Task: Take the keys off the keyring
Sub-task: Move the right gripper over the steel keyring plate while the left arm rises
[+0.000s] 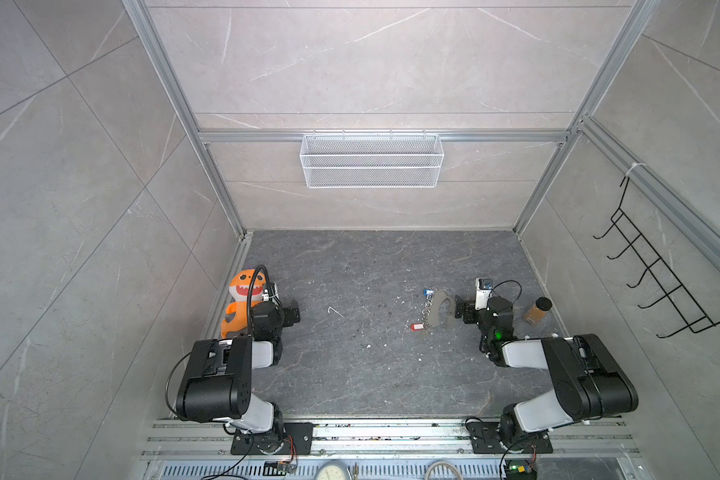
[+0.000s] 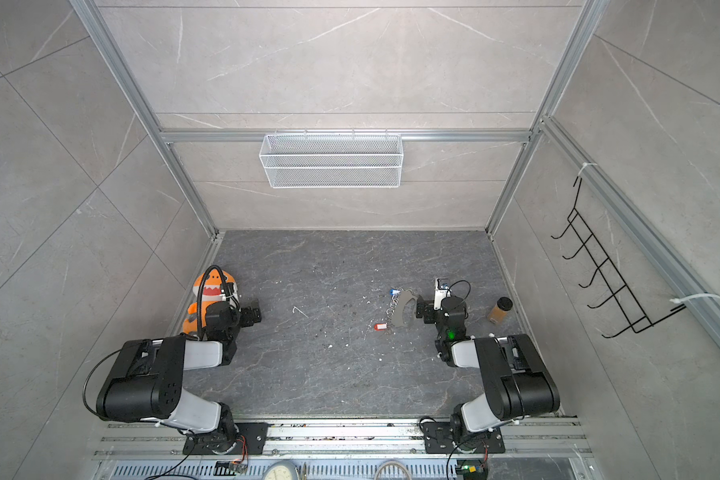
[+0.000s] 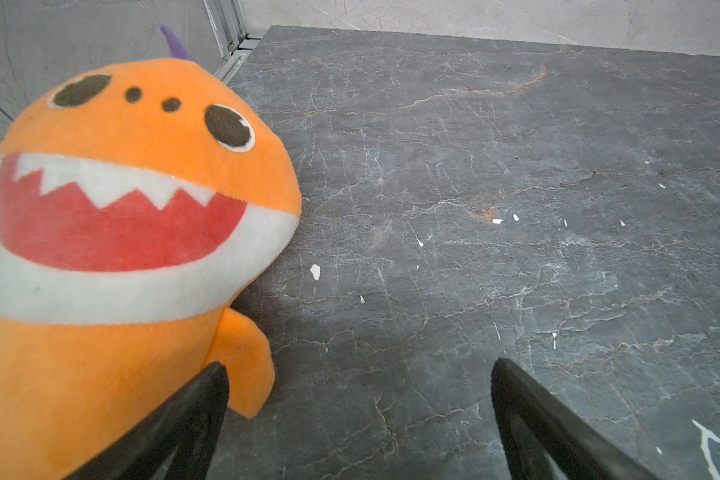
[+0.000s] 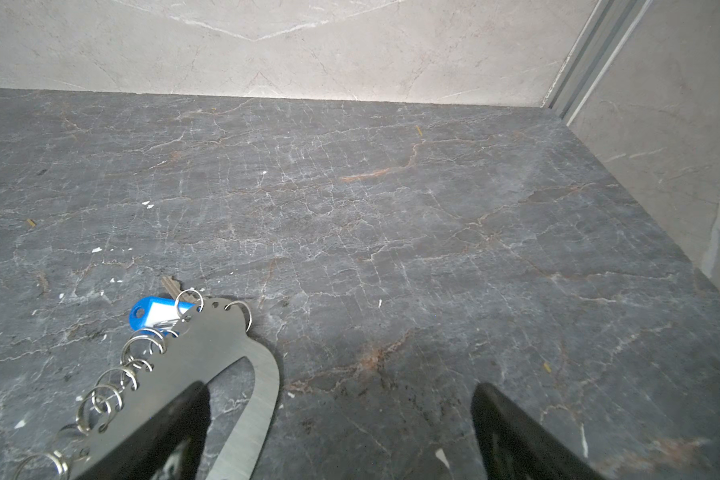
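The keyring [image 1: 436, 311] is a flat grey metal plate with a row of silvery rings [image 4: 139, 345]; it lies on the dark floor right of the middle in both top views. A blue-tagged key [image 4: 150, 313] lies at its far end and a red-tagged key [image 1: 417, 327] at its near end. My right gripper [image 1: 462, 309] is open just right of the plate. In the right wrist view one finger [image 4: 184, 419] hangs over the plate's cut-out, with the plate's curved outer arm and bare floor between the fingers. My left gripper [image 1: 292, 311] is open and empty, far to the left.
An orange plush toy [image 1: 242, 291] leans at the left wall, beside my left gripper [image 3: 360, 365]. A jar with brown contents [image 1: 537, 309] stands right of the right arm. A white mesh basket [image 1: 371, 160] hangs on the back wall and a black hook rack [image 1: 657, 270] on the right wall.
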Motion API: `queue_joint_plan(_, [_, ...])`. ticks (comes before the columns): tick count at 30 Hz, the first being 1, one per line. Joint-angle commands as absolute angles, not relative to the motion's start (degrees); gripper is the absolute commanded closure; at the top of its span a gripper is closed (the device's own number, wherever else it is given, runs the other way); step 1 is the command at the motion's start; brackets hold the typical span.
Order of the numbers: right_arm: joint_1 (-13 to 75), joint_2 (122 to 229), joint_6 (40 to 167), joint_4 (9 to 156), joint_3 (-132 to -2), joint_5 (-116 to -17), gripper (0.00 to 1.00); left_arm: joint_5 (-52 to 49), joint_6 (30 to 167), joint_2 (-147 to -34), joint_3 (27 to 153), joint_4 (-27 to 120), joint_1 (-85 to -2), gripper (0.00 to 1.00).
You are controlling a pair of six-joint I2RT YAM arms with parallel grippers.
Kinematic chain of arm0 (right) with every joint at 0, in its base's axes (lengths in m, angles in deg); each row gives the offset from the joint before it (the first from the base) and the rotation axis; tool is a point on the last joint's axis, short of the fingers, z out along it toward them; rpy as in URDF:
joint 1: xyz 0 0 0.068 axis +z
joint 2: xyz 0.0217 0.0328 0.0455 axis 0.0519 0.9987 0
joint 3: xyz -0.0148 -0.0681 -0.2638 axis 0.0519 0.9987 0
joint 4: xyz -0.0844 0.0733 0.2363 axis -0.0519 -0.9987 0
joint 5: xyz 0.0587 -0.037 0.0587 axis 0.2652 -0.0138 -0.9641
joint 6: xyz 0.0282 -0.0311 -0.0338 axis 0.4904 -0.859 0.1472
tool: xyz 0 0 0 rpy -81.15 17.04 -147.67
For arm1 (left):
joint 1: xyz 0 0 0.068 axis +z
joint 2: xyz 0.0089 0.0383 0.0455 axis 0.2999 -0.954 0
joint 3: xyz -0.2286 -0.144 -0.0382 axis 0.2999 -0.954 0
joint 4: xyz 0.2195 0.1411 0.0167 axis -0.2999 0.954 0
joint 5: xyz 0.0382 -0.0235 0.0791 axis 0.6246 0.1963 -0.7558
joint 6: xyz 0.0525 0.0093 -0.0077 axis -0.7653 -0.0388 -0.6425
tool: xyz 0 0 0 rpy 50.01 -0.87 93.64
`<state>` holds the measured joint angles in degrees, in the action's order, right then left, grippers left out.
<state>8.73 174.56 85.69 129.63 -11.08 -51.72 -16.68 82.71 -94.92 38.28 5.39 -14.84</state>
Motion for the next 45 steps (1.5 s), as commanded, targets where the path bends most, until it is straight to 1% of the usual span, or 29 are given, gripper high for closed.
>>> queue_joint_plan(1, [8.6, 174.4, 85.6, 131.1, -11.6, -52.2, 0.01, -16.3, 82.7, -94.2, 39.1, 2.8, -14.6, 0.0])
queue_joint_plan(2, [8.6, 174.3, 85.7, 131.6, -11.6, -51.6, 0.01, -16.6, 82.6, -94.1, 39.0, 2.4, -14.6, 0.0])
queue_joint_plan(4, [8.6, 172.1, 86.5, 127.8, -12.5, -49.8, 0.01, -16.3, 82.5, -91.9, 40.9, 7.7, -14.6, 0.0])
queue_joint_plan(6, [8.6, 168.5, 87.5, 120.7, -14.3, -47.4, 0.01, -15.4, 82.7, -88.3, 45.0, 18.5, -14.8, 0.0])
queue_joint_plan(9, [8.6, 163.4, 89.2, 110.6, -17.3, -44.9, 0.01, -15.9, 82.2, -84.8, 47.9, 24.8, -15.4, 0.0])
queue_joint_plan(11, [8.6, 160.8, 90.2, 107.8, -18.3, -44.3, 0.01, -17.0, 84.3, -82.2, 48.5, 26.5, -15.5, 0.0])
queue_joint_plan(15, [9.3, 155.9, 94.2, 101.8, -21.0, -40.8, 0.01, -16.6, 90.9, -76.5, 48.1, 24.5, -15.5, 0.0])
queue_joint_plan(17, [9.3, 155.0, 99.2, 98.2, -23.3, -38.6, 0.01, -20.0, 98.6, -74.8, 48.4, 22.5, -15.6, 0.0])
queue_joint_plan(19, [9.3, 154.8, 105.3, 94.3, -25.8, -40.0, 0.01, -21.6, 107.5, -72.7, 49.8, 23.7, -15.5, 0.0])
queue_joint_plan(21, [9.3, 154.8, 117.6, 82.9, -30.0, -38.5, 0.01, -22.0, 116.5, -70.4, 50.7, 26.6, -15.5, 0.0])
queue_joint_plan(22, [9.1, 155.7, 122.7, 76.1, -32.8, -37.7, 0.0, -23.8, 123.2, -69.0, 50.9, 29.5, -15.6, 0.0])
queue_joint_plan(24, [8.6, 158.2, 121.3, 74.5, -35.1, -44.1, 0.0, -30.4, 140.5, -66.5, 52.2, 42.9, -15.4, 0.0])
queue_joint_plan(25, [8.6, 159.0, 121.3, 74.8, -35.4, -46.2, 0.02, -32.6, 146.4, -65.3, 52.4, 47.8, -15.4, 0.0])
queue_joint_plan(26, [8.5, 159.4, 121.8, 75.5, -35.1, -47.4, 0.04, -31.6, 145.1, -64.3, 50.9, 45.2, -15.3, 0.0])
queue_joint_plan(28, [8.5, 159.1, 122.4, 77.8, -33.8, -49.5, 0.03, -27.7, 142.4, -62.6, 48.2, 38.9, -15.3, 0.0])
queue_joint_plan(31, [8.6, 158.6, 122.0, 77.8, -33.8, -53.5, 0.04, -23.1, 144.4, -62.4, 47.9, 37.7, -15.3, 0.0])
queue_joint_plan(35, [8.9, 160.6, 119.7, 73.2, -36.5, -59.2, 0.13, -13.0, 144.2, -64.5, 49.0, 34.3, -15.5, 0.0])
queue_joint_plan(37, [9.1, 160.9, 119.4, 73.9, -35.8, -62.2, 0.19, -8.6, 143.8, -65.8, 50.3, 34.2, -16.4, 0.0])
queue_joint_plan(39, [10.0, 161.1, 119.5, 74.1, -34.8, -63.5, 0.21, -5.4, 141.6, -66.7, 51.2, 34.2, -18.2, 0.0])
queue_joint_plan(41, [11.4, 161.7, 118.8, 73.9, -34.5, -64.5, 0.26, -3.8, 139.2, -67.1, 52.5, 36.6, -20.6, 0.0])
queue_joint_plan(43, [13.1, 162.4, 118.0, 72.8, -34.6, -64.4, 0.32, -0.2, 136.2, -67.8, 55.1, 42.5, -22.2, 0.0])
queue_joint_plan(44, [13.7, 162.8, 117.6, 72.6, -34.5, -64.4, 0.37, 1.2, 135.2, -68.5, 56.3, 45.2, -22.5, 0.01])
queue_joint_plan(45, [14.3, 163.0, 117.3, 72.5, -34.5, -64.3, 0.39, 2.6, 134.4, -69.1, 56.7, 46.3, -22.9, 0.07])
